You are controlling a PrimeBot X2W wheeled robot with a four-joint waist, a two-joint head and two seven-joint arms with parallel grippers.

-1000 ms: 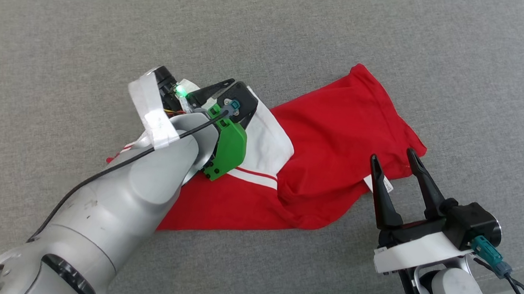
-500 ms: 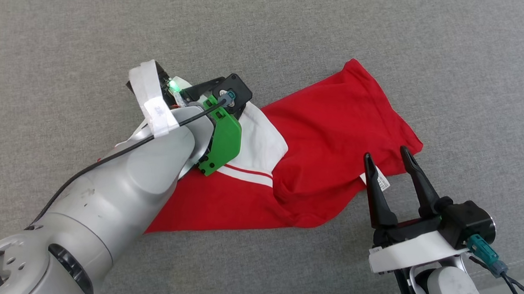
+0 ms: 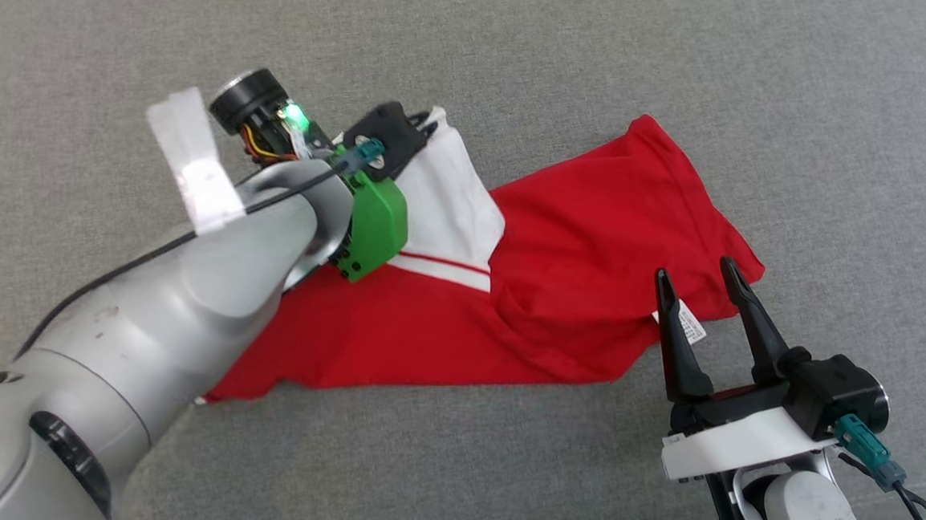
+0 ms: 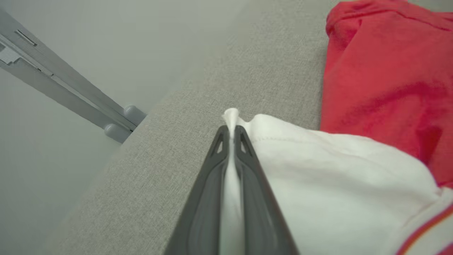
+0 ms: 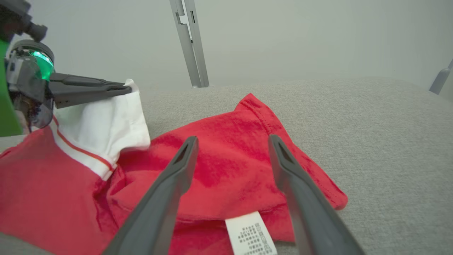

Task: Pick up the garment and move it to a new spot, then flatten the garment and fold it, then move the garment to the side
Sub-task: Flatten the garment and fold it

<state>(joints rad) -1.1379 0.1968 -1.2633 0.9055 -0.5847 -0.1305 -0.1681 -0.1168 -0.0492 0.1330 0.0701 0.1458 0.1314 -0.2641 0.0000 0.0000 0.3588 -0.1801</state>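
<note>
Left gripper [image 4: 231, 129] pinched closed on white sleeve [image 3: 450, 203] edge, upper centre of frame; right gripper [image 3: 694, 272] spread wide, empty. Red T-shirt [image 3: 592, 244] looked light, limp; lower-right hem suited second hold.

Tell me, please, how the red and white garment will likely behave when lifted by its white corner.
Probably floppy: the garment lies in soft folds, its white corner bunched in the shut left gripper. Likely light, being thin cloth. It would likely hang and trail, the red part dragging over the grey cushion.
</note>
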